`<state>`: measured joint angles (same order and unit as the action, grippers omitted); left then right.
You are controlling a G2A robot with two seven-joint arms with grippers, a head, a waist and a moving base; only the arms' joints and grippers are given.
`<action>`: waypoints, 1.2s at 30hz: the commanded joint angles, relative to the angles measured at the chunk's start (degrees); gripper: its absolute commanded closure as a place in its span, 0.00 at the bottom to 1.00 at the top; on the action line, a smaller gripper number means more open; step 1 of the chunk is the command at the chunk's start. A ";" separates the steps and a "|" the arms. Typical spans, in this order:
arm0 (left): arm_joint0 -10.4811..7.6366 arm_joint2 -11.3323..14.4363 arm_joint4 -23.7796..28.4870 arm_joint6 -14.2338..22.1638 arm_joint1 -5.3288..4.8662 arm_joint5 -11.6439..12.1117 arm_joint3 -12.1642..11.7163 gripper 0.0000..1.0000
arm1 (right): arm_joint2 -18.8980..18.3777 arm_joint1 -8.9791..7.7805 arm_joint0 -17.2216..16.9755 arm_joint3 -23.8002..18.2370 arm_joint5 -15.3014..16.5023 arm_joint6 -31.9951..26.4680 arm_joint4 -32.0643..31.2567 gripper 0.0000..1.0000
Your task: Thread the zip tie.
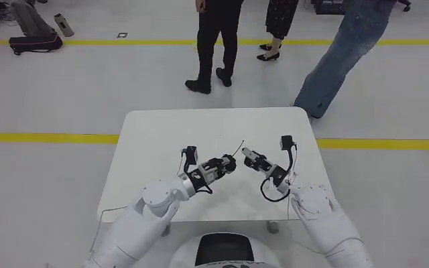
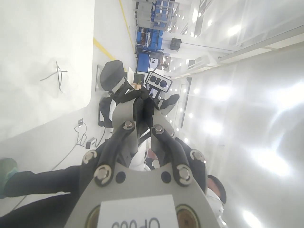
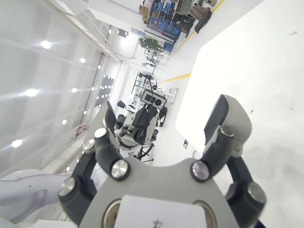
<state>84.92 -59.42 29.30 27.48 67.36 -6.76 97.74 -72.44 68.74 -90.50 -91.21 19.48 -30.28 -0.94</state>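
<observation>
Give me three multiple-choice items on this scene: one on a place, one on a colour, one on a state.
1. The zip tie shows: A near the left gripper tip; B at a table corner; C on the floor.
2. The table is: A black; B white; C green.
3. The right gripper is: A shut; B open; C shut on a cup.
Answers: A, it is a thin dark line by that tip, mid-table; B, its top is plain white; B, its fingers stand wide apart.
</observation>
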 commanded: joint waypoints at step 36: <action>-6.39 -3.26 10.60 14.09 -4.87 -12.72 -3.57 1.00 | -7.48 -3.94 1.53 -7.12 0.00 -14.27 -9.29 0.00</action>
<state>78.42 -62.41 39.75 40.57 62.68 -19.48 94.12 -79.74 65.05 -89.39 -97.55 19.48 -43.63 -9.40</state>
